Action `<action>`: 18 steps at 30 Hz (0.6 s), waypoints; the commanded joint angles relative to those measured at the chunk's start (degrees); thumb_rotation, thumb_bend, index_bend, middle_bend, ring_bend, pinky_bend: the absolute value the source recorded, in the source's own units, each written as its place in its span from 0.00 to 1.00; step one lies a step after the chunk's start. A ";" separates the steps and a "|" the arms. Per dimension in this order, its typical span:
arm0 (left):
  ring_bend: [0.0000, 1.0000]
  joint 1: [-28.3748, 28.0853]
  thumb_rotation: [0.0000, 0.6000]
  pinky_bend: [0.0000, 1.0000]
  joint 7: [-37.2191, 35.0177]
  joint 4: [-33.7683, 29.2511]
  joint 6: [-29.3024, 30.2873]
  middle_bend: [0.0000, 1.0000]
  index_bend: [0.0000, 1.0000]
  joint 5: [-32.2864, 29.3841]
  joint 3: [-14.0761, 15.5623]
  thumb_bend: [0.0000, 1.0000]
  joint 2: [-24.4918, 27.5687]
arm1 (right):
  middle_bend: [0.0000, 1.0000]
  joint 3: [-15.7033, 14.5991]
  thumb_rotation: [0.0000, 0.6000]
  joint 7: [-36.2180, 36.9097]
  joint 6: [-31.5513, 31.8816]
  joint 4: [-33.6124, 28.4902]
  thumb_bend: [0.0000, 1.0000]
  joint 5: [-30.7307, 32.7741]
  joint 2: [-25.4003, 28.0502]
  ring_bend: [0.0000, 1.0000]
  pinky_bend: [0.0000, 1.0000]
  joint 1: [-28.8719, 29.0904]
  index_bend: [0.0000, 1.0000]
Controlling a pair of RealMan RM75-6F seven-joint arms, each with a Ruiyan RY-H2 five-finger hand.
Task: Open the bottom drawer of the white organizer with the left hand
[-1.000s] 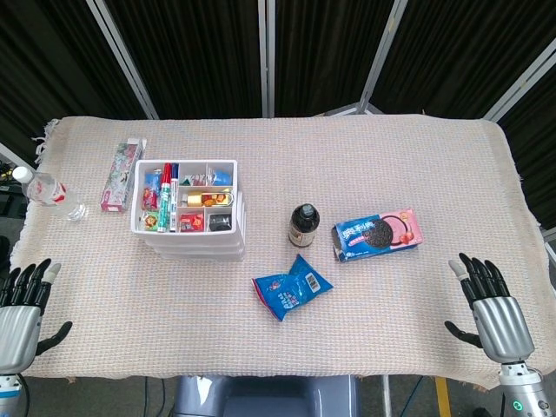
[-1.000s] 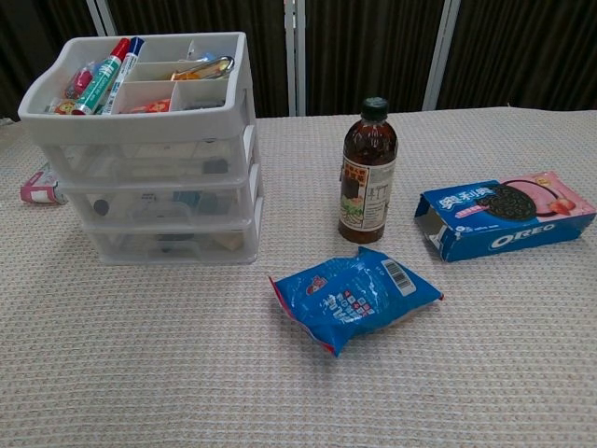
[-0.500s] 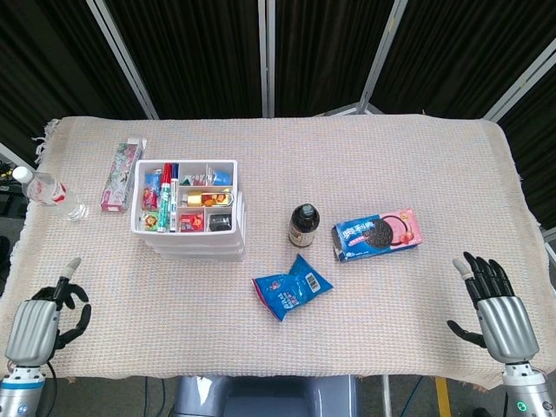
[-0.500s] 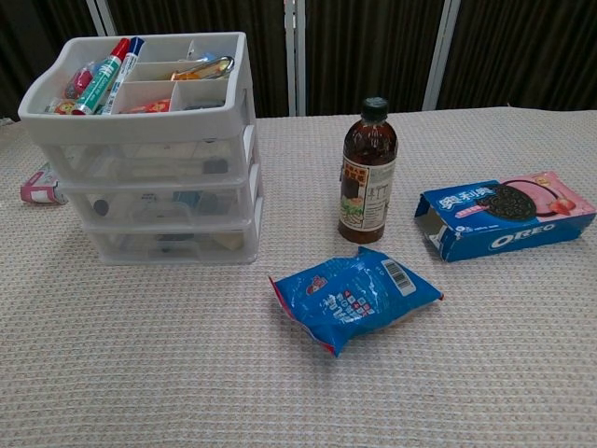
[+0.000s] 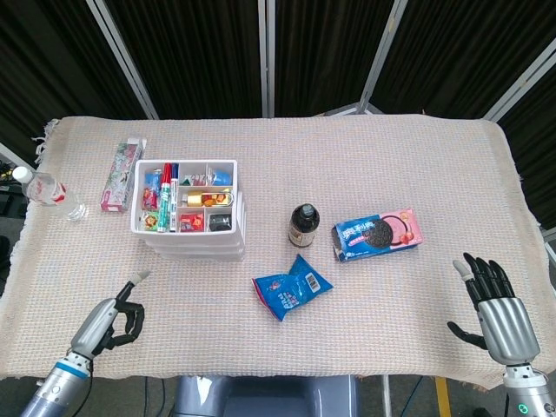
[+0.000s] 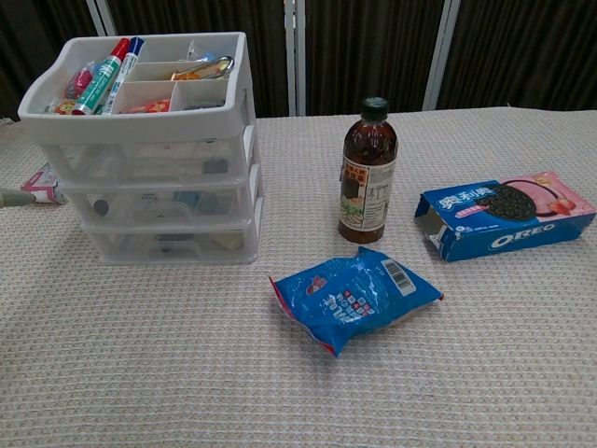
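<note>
The organizer is white plastic with translucent drawers. A coarse woven cloth covers the table. The snack bag is glossy.

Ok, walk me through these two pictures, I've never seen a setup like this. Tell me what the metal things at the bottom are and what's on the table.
Those are a robot's two mechanical hands. One picture looks down from its head, the other looks forward from its chest. The left hand hovers over the cloth-covered table with fingers curled, one pointing out; the right hand is spread open. Neither holds anything. On the table: a white organizer with three closed drawers and a tray of pens on top, a brown bottle, a blue Oreo box and a blue snack packet. A pink box and a clear water bottle lie at the far left.
</note>
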 commanded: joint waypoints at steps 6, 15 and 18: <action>0.75 -4.78 1.00 0.59 -3.41 0.04 -8.57 0.74 0.00 -9.63 -3.61 0.73 -2.00 | 0.00 -0.17 1.00 -0.04 0.10 -0.14 0.02 -0.34 0.08 0.00 0.00 -0.06 0.00; 0.75 -8.43 1.00 0.59 -1.38 2.55 -14.10 0.74 0.00 -17.20 -6.91 0.73 -5.24 | 0.00 -0.19 1.00 0.22 0.02 -0.22 0.02 -0.32 0.27 0.00 0.00 -0.05 0.00; 0.75 -9.73 1.00 0.59 -0.39 3.36 -15.98 0.74 0.00 -18.74 -7.50 0.73 -6.34 | 0.00 -0.19 1.00 0.38 -0.23 -0.19 0.02 -0.17 0.29 0.00 0.00 0.02 0.00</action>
